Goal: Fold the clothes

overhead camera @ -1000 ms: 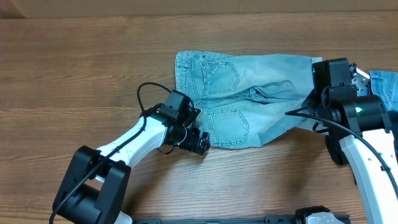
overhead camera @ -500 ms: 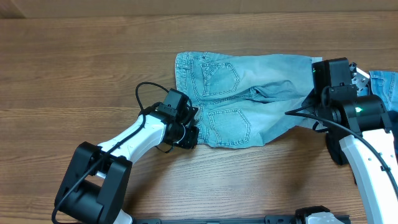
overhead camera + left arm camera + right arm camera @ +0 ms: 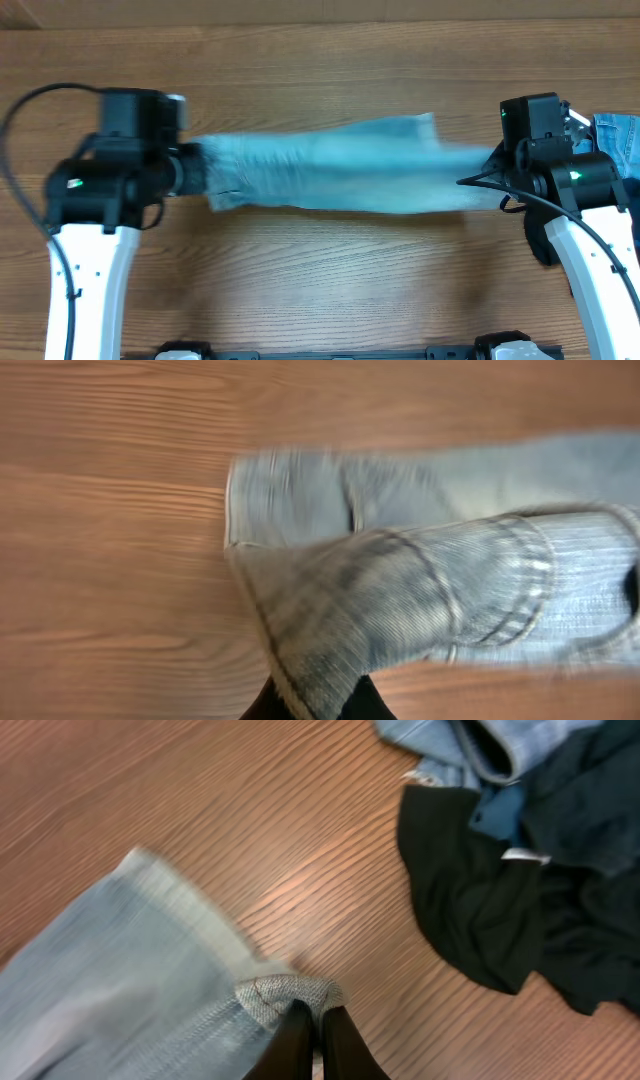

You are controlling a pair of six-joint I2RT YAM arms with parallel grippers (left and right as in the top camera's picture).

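Light blue denim shorts (image 3: 330, 165) hang stretched in a blurred band between my two grippers above the wooden table. At the band's left end my left gripper (image 3: 195, 170) is shut on it; in the left wrist view the denim (image 3: 420, 590) bunches down into that gripper (image 3: 315, 705) at the bottom edge. The right gripper (image 3: 492, 165) is shut on the right end. In the right wrist view its dark fingers (image 3: 318, 1040) pinch a folded hem of the shorts (image 3: 120, 980).
A pile of other clothes lies at the table's right edge: light denim (image 3: 618, 135), a black garment (image 3: 480, 890) and dark blue cloth (image 3: 585, 800). The wooden table (image 3: 320, 280) runs under the stretched shorts.
The left gripper has shut on the shorts' near-left edge and swung far left, lifting them off the table into a taut band. The right arm has stayed in place.
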